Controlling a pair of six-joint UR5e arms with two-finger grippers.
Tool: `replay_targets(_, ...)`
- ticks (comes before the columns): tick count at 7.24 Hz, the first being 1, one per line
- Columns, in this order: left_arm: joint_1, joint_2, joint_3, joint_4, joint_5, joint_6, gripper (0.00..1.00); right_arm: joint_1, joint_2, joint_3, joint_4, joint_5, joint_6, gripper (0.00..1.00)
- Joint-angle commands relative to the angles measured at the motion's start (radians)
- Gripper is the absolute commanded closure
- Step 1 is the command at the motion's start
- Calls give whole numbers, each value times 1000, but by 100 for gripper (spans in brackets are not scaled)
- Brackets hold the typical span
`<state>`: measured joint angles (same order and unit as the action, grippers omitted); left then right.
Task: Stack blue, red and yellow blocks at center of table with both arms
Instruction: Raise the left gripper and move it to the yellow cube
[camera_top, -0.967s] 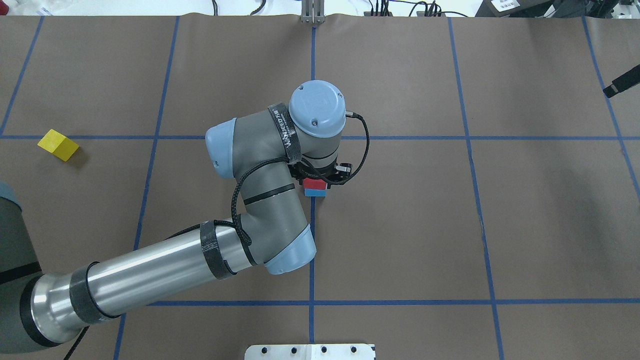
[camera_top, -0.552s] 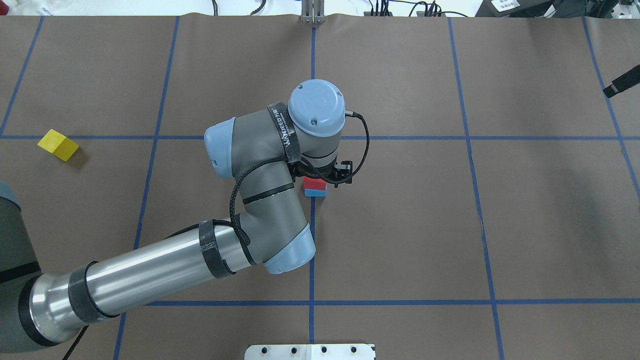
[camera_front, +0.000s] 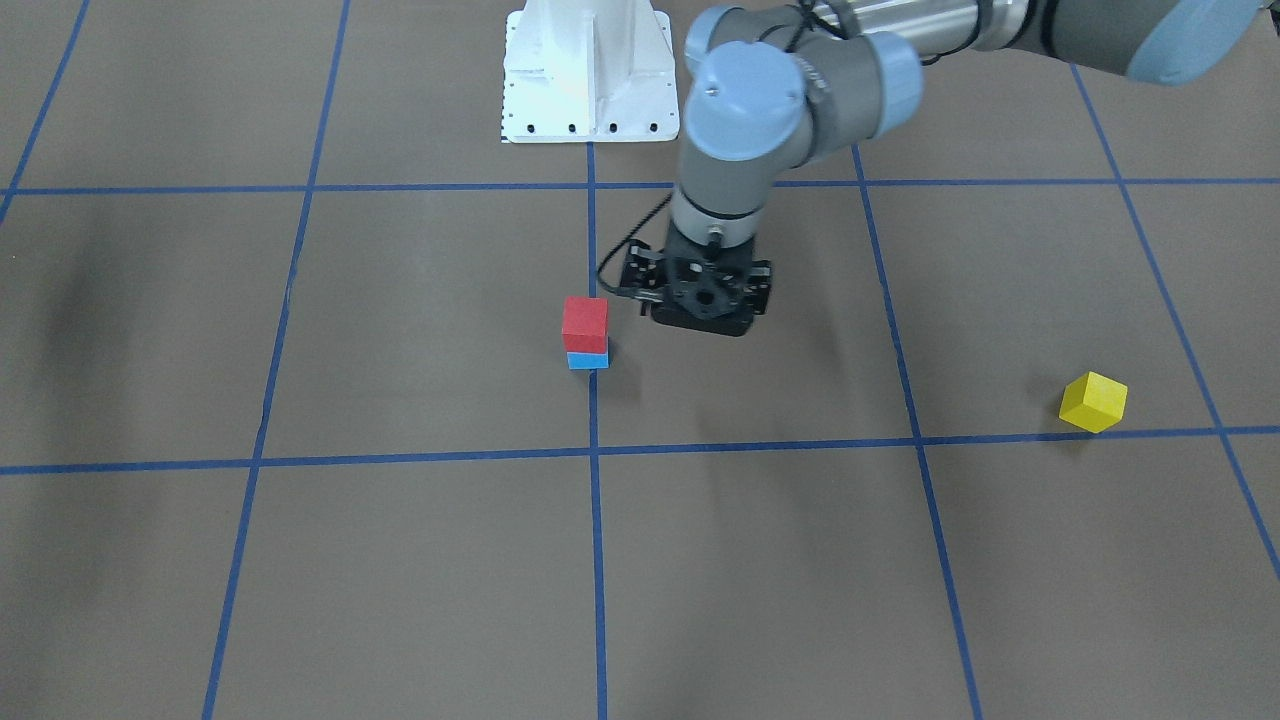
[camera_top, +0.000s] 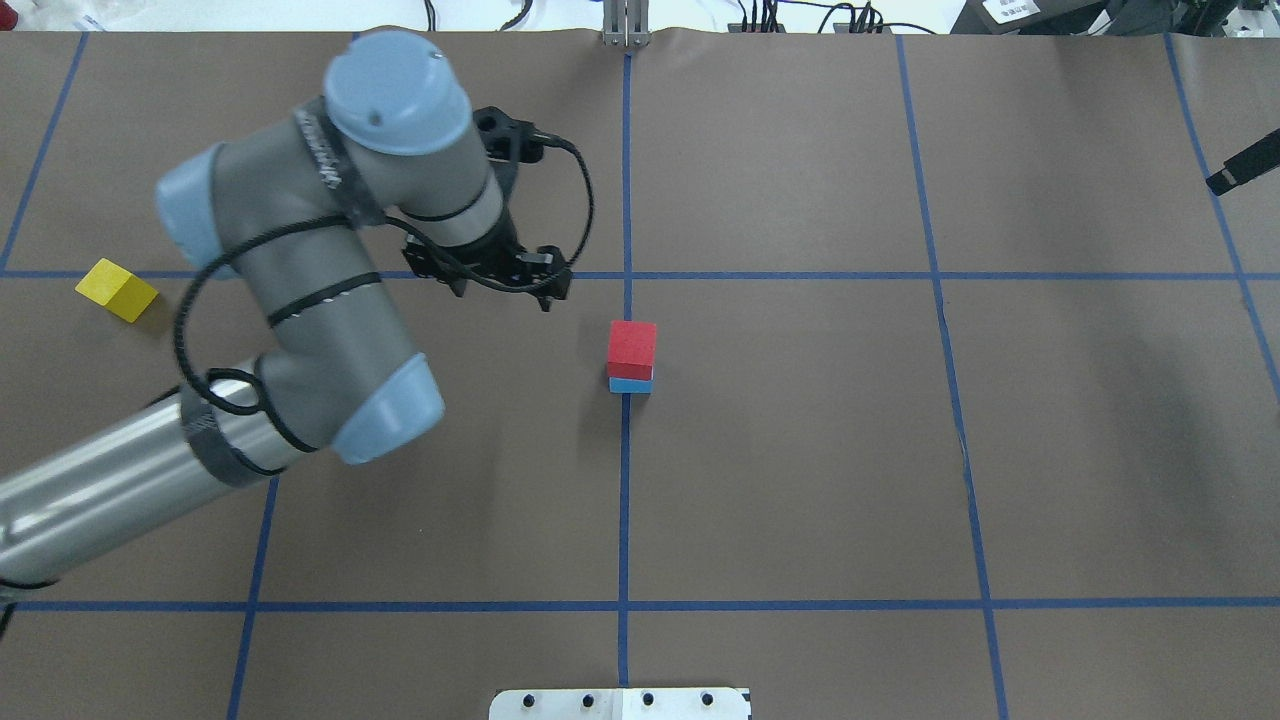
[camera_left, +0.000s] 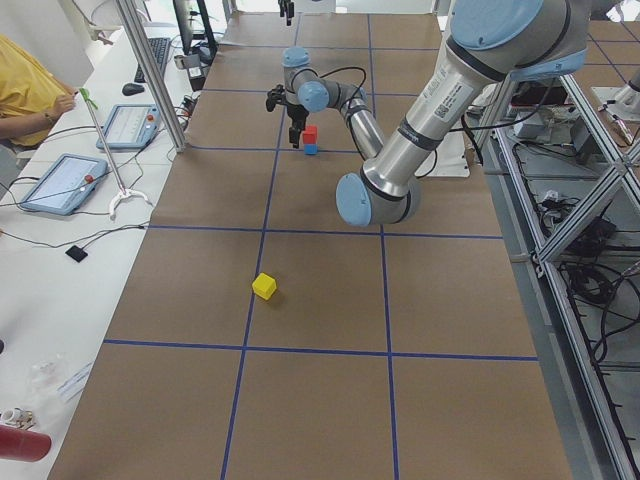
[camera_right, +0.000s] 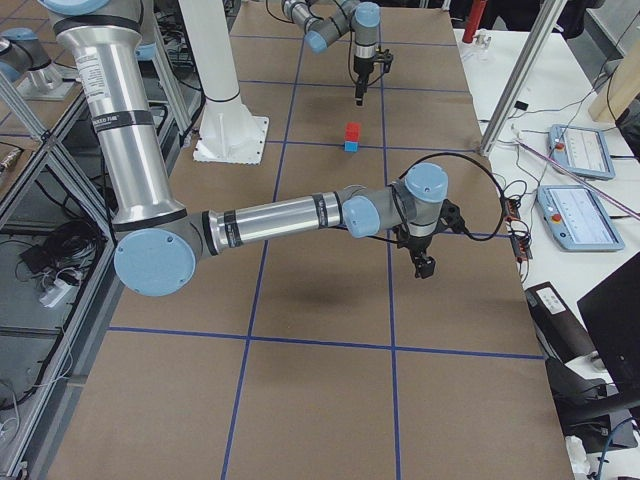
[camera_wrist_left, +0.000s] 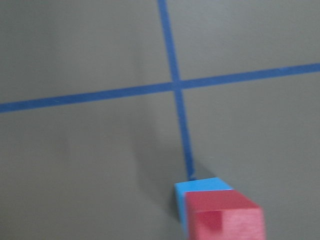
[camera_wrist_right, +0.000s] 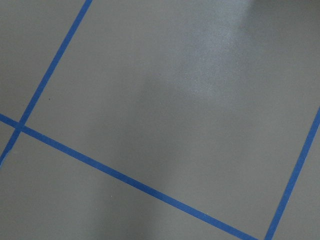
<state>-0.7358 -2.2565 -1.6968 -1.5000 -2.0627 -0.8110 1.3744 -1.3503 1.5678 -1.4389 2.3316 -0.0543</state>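
Note:
At the table's (camera_top: 800, 480) centre the red block (camera_top: 632, 346) sits squarely on the blue block (camera_top: 630, 385); the pair also shows as red block (camera_front: 585, 323) on blue block (camera_front: 588, 360), and low in the left wrist view as red block (camera_wrist_left: 225, 217) and blue block (camera_wrist_left: 202, 187). My left gripper (camera_top: 545, 292) hangs open and empty, raised, to the stack's left; it is also seen as left gripper (camera_front: 703, 318). The yellow block (camera_top: 116, 290) lies alone at the far left. My right gripper (camera_right: 426, 266) hovers over bare table at the right end; it is open and empty.
The white pedestal (camera_top: 620, 703) stands at the near edge, a metal post (camera_top: 627, 25) at the far edge. A black tip (camera_top: 1243, 165) pokes in at the overhead view's right edge. A side desk with tablets (camera_left: 60, 180) and a person's sleeve (camera_left: 25, 90) lie beyond.
My left gripper has left the red block, risen and swung left and away from the stack. The red block stays on the blue one. The yellow block has not moved.

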Motion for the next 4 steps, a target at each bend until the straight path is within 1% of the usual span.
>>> replay_targets(1, -205, 232, -80, -6, -124, 367, 0, 0, -1, 0, 0, 0, 2, 0)
replay_targets(2, -302, 311, -64, -11, -164, 500, 0, 0, -1, 0, 0, -1, 2, 0)
replay_targets(3, -332, 365, -54, -17, -174, 554, 0, 0, -1, 0, -2, -2, 2, 0)
replay_targets(4, -333, 423, -41, -66, -172, 619, 0, 0, -1, 0, -2, -2, 4, 0)
